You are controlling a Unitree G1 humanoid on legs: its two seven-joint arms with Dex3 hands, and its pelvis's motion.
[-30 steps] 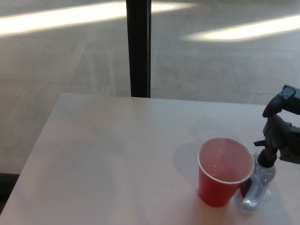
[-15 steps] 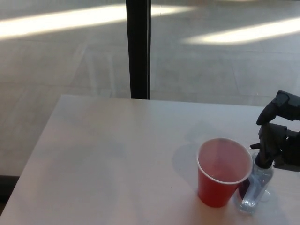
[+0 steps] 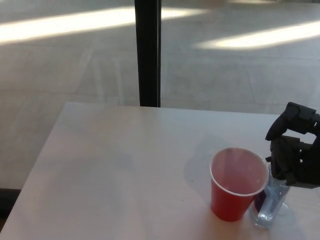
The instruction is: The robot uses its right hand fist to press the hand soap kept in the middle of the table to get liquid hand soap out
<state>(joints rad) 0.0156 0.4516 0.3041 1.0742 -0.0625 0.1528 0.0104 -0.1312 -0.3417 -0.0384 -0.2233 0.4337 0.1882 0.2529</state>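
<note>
A clear hand soap bottle (image 3: 270, 205) with a black pump stands near the table's right front, tucked just to the right of a red plastic cup (image 3: 237, 183). My right hand (image 3: 295, 152) comes in from the right edge with its black fingers curled into a fist. It sits directly over the pump head and hides it. The left hand does not show.
The pale table (image 3: 115, 170) stretches left and back from the cup. Beyond its far edge a black vertical post (image 3: 148, 50) rises from a tiled floor crossed by bright light streaks.
My right hand has shifted left and down over the pump, which now is covered. The whole picture has shifted slightly with the camera.
</note>
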